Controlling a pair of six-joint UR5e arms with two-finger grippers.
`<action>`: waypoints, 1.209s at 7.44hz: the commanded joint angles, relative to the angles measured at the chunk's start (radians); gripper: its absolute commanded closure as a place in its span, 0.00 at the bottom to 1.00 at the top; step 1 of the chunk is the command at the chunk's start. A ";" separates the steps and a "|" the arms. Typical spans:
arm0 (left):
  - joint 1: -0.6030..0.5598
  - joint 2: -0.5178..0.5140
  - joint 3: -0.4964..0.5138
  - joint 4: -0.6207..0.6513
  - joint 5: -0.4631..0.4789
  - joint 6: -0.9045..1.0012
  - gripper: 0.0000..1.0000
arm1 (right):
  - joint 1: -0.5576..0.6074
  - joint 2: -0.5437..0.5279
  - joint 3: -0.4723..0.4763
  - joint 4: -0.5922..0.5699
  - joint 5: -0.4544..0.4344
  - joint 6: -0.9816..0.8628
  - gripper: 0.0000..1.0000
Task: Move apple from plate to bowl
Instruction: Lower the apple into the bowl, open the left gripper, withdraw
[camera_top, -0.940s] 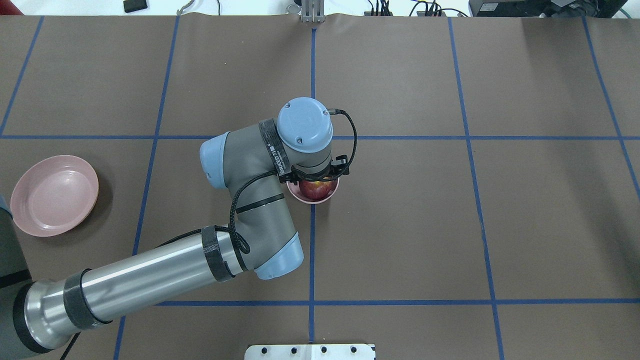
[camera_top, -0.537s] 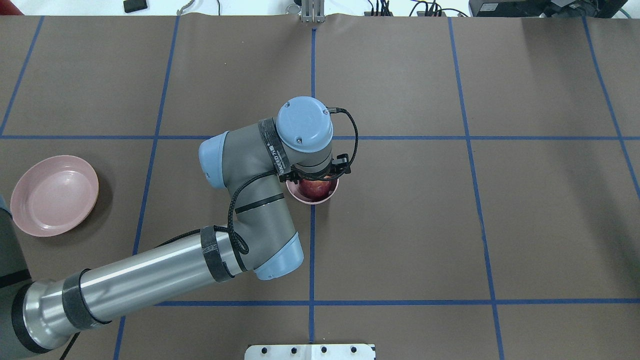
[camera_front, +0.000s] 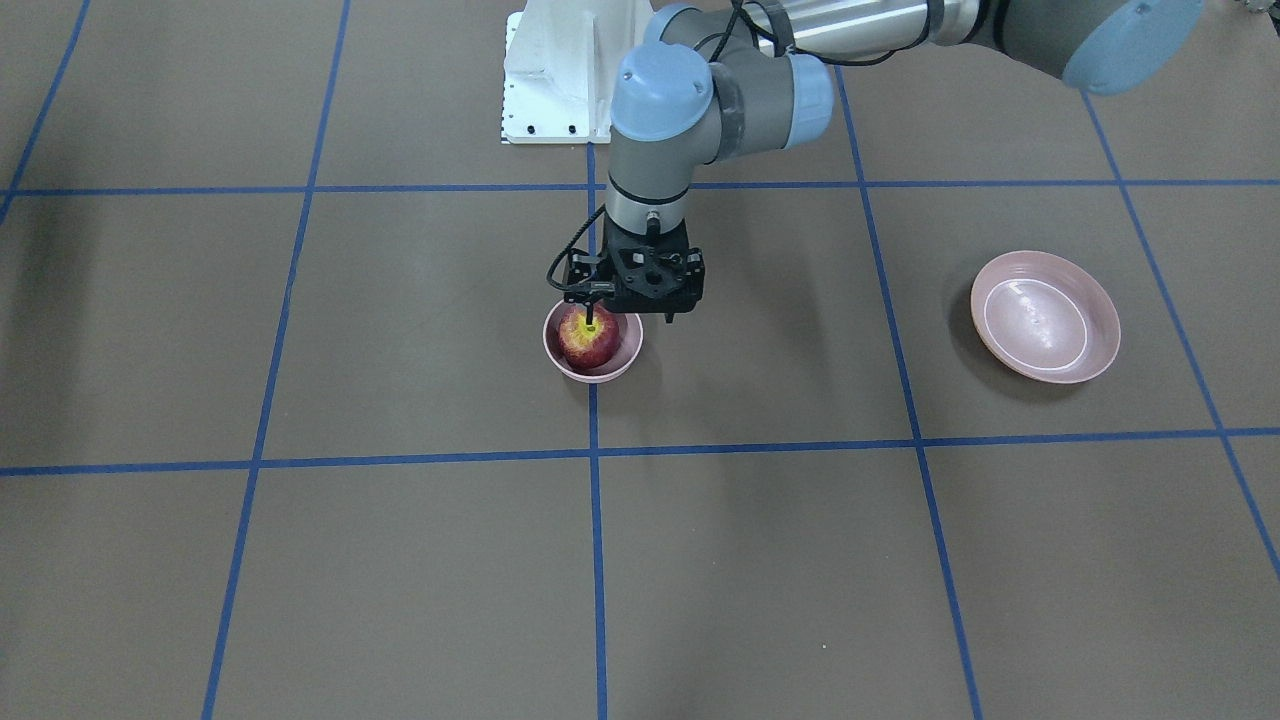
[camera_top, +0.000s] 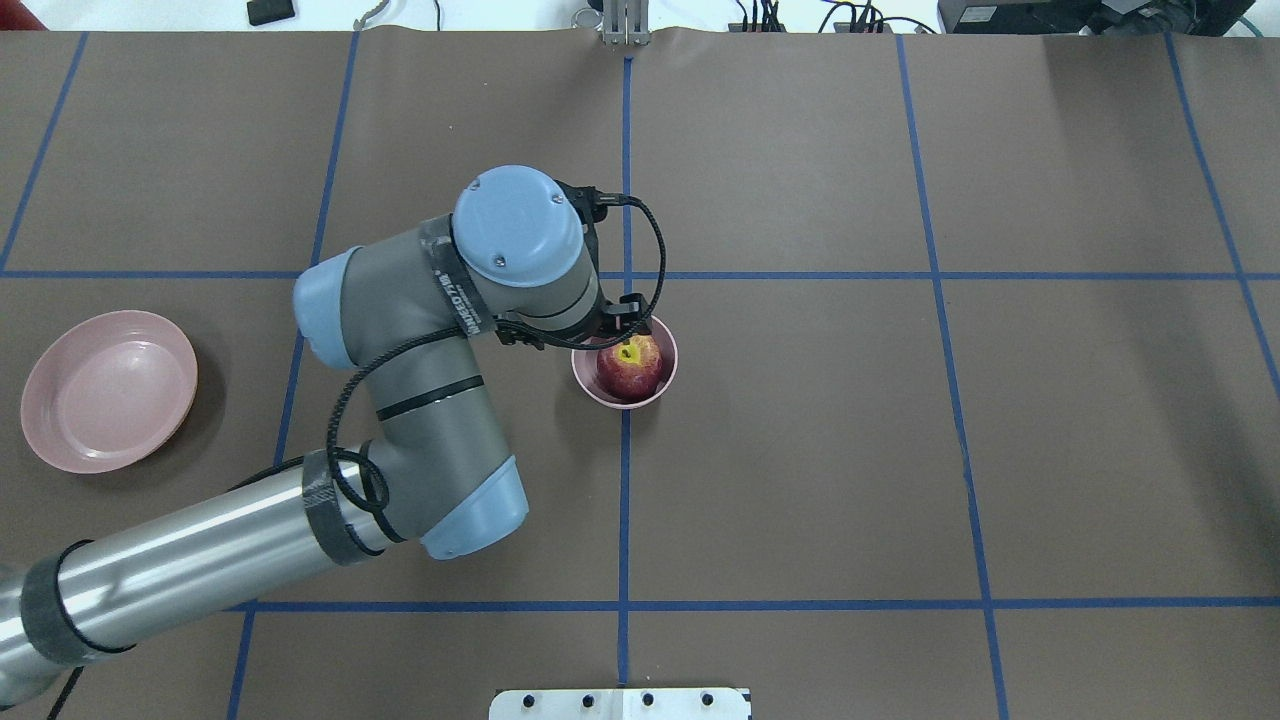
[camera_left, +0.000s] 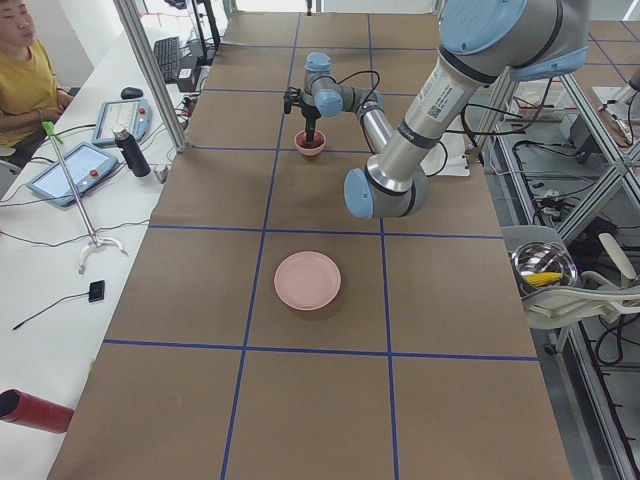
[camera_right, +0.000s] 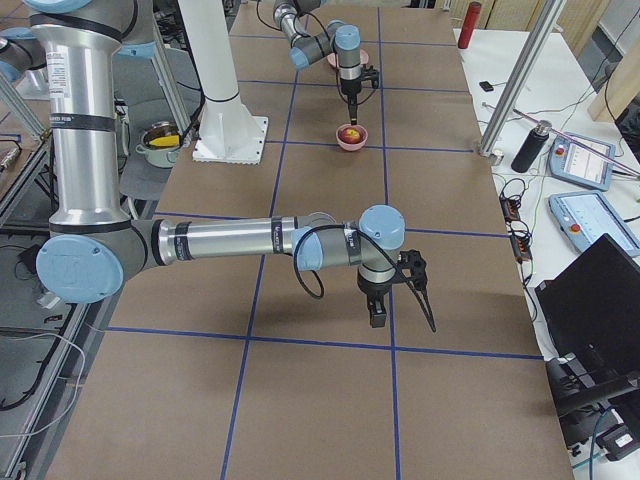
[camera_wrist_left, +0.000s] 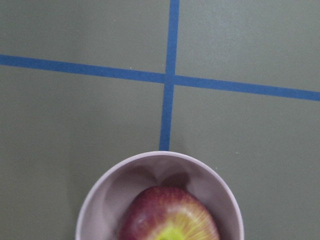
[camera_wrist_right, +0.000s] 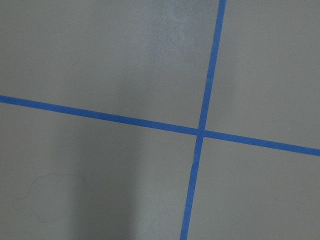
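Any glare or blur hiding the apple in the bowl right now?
Front-facing view: apple sharp in the bowl, no glare; highlights only on the plate. Left wrist view: apple slightly soft, cropped by the bottom edge, shadow on the bowl's inner wall. Overhead view: evenly lit.

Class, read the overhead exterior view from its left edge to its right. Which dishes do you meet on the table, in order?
plate → bowl, which has the apple in it.

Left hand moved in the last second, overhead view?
Yes. The left hand has shifted toward the overhead view's left, away from the bowl, uncovering the apple.
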 joint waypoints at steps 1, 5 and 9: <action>-0.163 0.159 -0.180 0.142 -0.123 0.277 0.02 | 0.013 -0.047 -0.008 0.000 -0.008 0.023 0.00; -0.575 0.473 -0.238 0.162 -0.328 0.798 0.02 | 0.027 -0.049 -0.008 0.007 -0.009 0.034 0.00; -0.904 0.745 -0.087 0.124 -0.505 1.264 0.02 | 0.027 -0.050 -0.012 0.007 -0.009 0.037 0.00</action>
